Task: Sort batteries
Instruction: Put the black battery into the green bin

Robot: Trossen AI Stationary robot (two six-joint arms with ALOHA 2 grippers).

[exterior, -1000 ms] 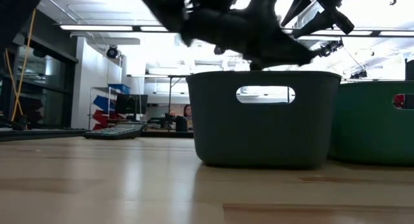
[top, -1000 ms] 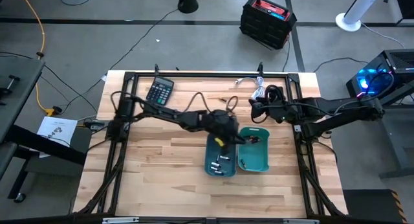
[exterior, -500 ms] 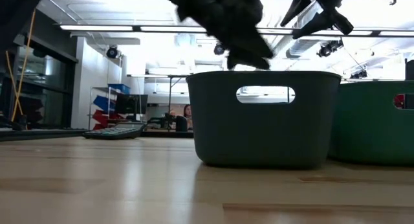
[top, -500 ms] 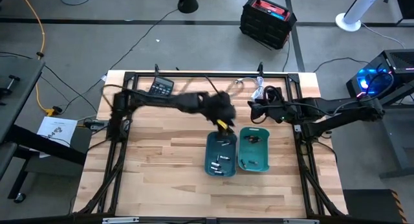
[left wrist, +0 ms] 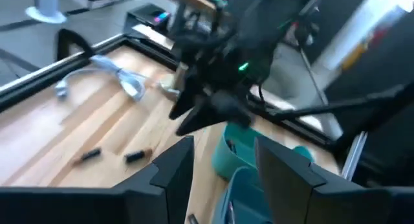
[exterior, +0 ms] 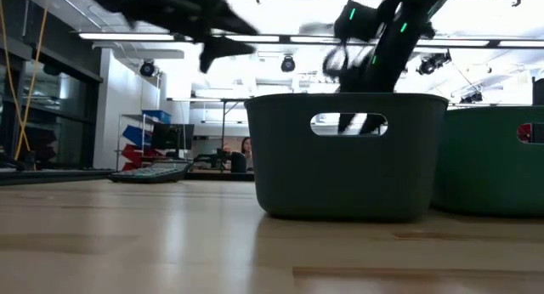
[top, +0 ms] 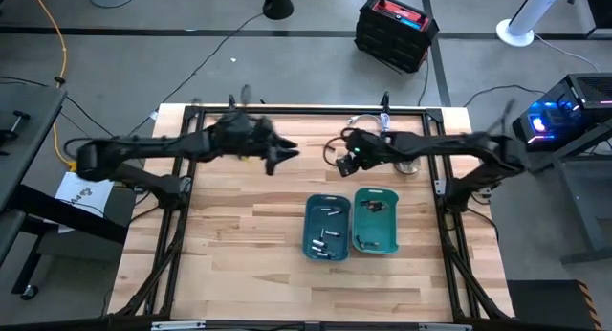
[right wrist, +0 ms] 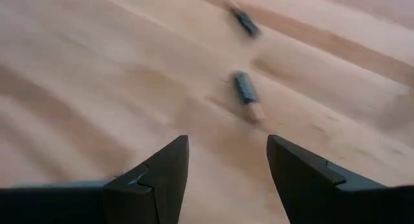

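Two dark batteries [right wrist: 246, 89] [right wrist: 244, 20] lie loose on the bare wood near the table's far edge; the left wrist view shows them too [left wrist: 87, 155] [left wrist: 134, 156]. My right gripper [right wrist: 226, 166] hovers open just short of the nearer one, with nothing between its fingers, and shows over the far middle of the table [top: 342, 157]. My left gripper [top: 282, 156] is open and empty above the table, left of the right one. More batteries lie in the blue bin [top: 327, 228] and the green bin [top: 375, 219].
A white cable [top: 368, 121] lies at the far edge behind the right gripper. A calculator [exterior: 149, 171] lies at the far left. The two bins stand side by side at the table's middle right. Bare wood stretches along the near edge and the left.
My left gripper has left the spot over the blue bin, rising and swinging toward the table's far left. My right gripper has gone toward the table's left and come down toward the loose batteries.
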